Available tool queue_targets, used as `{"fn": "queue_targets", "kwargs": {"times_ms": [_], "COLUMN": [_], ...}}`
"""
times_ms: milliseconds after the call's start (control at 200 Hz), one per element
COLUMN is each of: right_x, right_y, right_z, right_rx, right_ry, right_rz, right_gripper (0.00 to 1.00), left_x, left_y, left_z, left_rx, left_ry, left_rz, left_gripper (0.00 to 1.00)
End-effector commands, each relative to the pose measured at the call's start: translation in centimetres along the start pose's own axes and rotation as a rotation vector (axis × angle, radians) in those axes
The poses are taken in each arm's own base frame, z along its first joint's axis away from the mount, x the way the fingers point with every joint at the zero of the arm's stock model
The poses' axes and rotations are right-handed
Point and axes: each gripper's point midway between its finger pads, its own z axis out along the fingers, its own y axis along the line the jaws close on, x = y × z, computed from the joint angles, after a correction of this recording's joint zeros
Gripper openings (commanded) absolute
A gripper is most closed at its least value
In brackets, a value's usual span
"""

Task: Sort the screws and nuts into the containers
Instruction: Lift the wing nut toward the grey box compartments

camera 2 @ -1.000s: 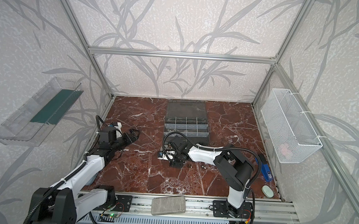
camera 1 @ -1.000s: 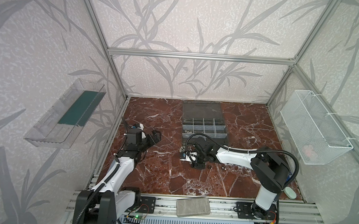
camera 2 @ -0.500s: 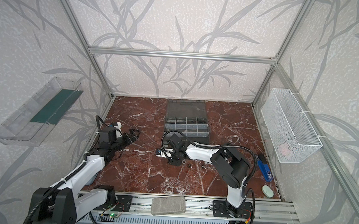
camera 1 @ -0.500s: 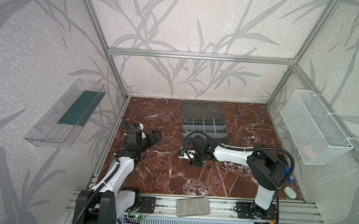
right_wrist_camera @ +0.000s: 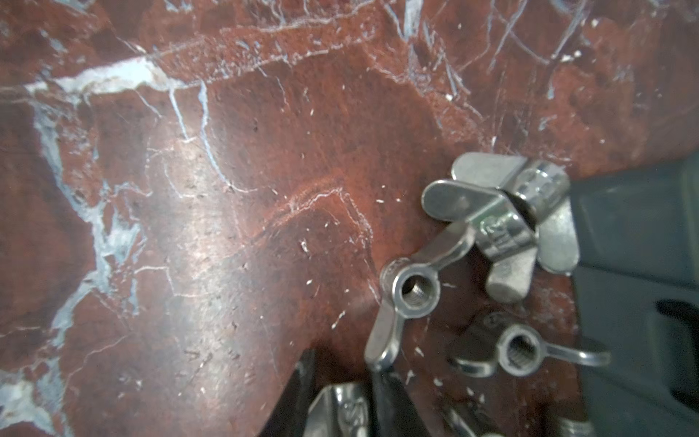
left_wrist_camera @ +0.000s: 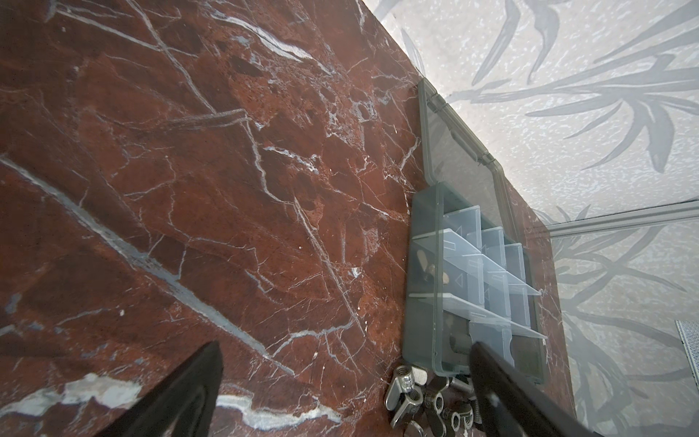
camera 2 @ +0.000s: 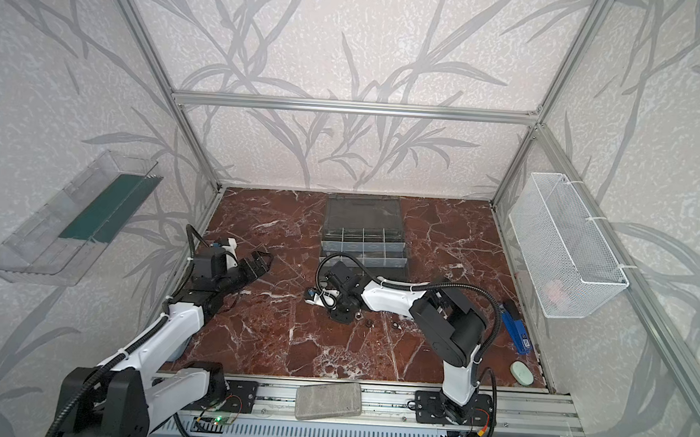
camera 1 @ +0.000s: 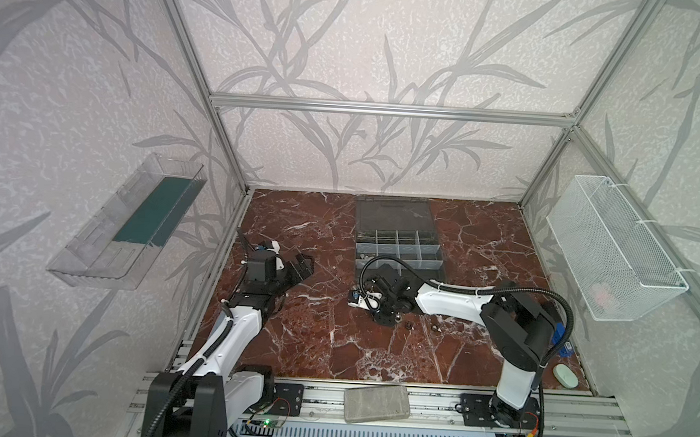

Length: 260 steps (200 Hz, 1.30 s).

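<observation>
- One clear tray [camera 1: 127, 222] with a green floor hangs on the left wall
- One left gripper [camera 1: 305, 262] hovers over the marble table [camera 1: 311, 342] near its left edge; the jaws are spread wide and grip nothing
- The winged nuts [right_wrist_camera: 410, 291] lie in one small pile on the table, just beside the front left corner of the case [left_wrist_camera: 420, 340]
- In the right wrist view I count four silver ones lying free. They touch or overlap each other, and two of them are stacked against the dark corner of the case
- More metal pieces show at the edge of that view, but I cannot tell if they are screws
- One right gripper [camera 1: 384, 318] points down onto this pile. Its fingers [right_wrist_camera: 393, 408] are drawn close together, with a fifth one, the pinched nut [right_wrist_camera: 340, 412], clamped between them
- There is one case, and its smoky lid [camera 1: 392, 214] lies open and flat behind it, toward the back wall
- In the back row I count four cells [left_wrist_camera: 459, 246] with clear walls; the right arm partly hides the nearer rows in both top views
- One cell on the left side [left_wrist_camera: 427, 268] holds a few pale pieces; seen through the smoky wall, their kind is not clear
- Three loose pieces [camera 2: 369, 322] lie on the table just to the right of the right gripper, apart from each other and too small to name
- One white wire basket [camera 1: 612, 260] hangs on the right wall, with something pink [camera 1: 602, 293] inside
</observation>
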Motion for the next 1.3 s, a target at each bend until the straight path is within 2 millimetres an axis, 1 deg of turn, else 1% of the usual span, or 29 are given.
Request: {"fn": "queue_targets", "kwargs": {"times_ms": [0,285,390,445,495,620,680,715,735,740,750,800,880,990,1000,1010,1295], "right_x": [1.0,1.0,0.4,0.0,-0.7,-3.4,-4.7,-5.3,-5.6,-6.0,-6.3,-7.4,-9.0,-10.6,-10.4,-10.4,-11.5], "right_y": [0.2,-0.5,-1.0,-1.3,-1.6,-2.7,-3.5,-3.8,-4.2,-4.3,-4.5,-5.3,-6.8,-9.6,-9.9,-10.1,-15.9], "right_z": [0.3,0.1,-0.8,-1.5,-2.6,-6.1,-7.9,-8.4,-8.7,-9.3,-9.9,-11.2,-12.7,-14.4,-13.6,-13.4,-10.1], "right_rx": [-0.005,0.018,0.029,0.022,0.016,-0.014,-0.017,-0.027,-0.030,-0.024,-0.020,-0.014,-0.007,0.012,0.008,0.008,0.049], "right_ry": [0.056,0.070,0.050,0.030,-0.004,-0.133,-0.195,-0.224,-0.239,-0.256,-0.274,-0.333,-0.424,-0.505,-0.494,-0.492,-0.520], "right_rz": [0.035,0.057,0.071,0.087,0.102,0.148,0.173,0.186,0.195,0.193,0.193,0.204,0.220,0.264,0.274,0.280,0.392], "right_gripper": [0.22,0.07,0.00,0.00,0.00,0.00,0.00,0.00,0.00,0.00,0.00,0.00,0.00,0.00,0.00,0.00,0.00], "left_x": [0.2,0.2,0.2,0.2,0.2,0.1,0.2,0.1,0.2,0.2,0.2,0.2,0.2,0.2,0.1,0.1,0.1], "left_y": [0.3,0.3,0.3,0.3,0.3,0.2,0.2,0.2,0.2,0.2,0.2,0.2,0.2,0.1,0.1,0.1,0.2], "left_z": [-0.2,-0.2,-0.3,-0.3,-0.3,-0.3,-0.3,-0.3,-0.3,-0.3,-0.3,-0.3,-0.4,-0.4,-0.4,-0.5,-0.5], "left_rx": [-0.009,-0.008,-0.007,-0.008,-0.009,-0.005,-0.006,-0.005,-0.005,-0.005,-0.006,-0.003,-0.003,-0.002,-0.002,-0.001,-0.005], "left_ry": [-0.005,-0.009,-0.009,-0.009,-0.009,-0.011,-0.010,-0.011,-0.010,-0.010,-0.011,-0.011,-0.012,-0.012,-0.014,-0.014,-0.015], "left_rz": [0.008,0.009,0.010,0.008,0.008,0.008,0.008,0.007,0.006,0.007,0.007,0.008,0.007,0.008,0.008,0.009,0.012], "left_gripper": [1.00,1.00,0.99,0.99,0.99,0.99,0.99,0.99,0.99,1.00,0.99,0.99,0.99,1.00,0.99,0.99,0.99]}}
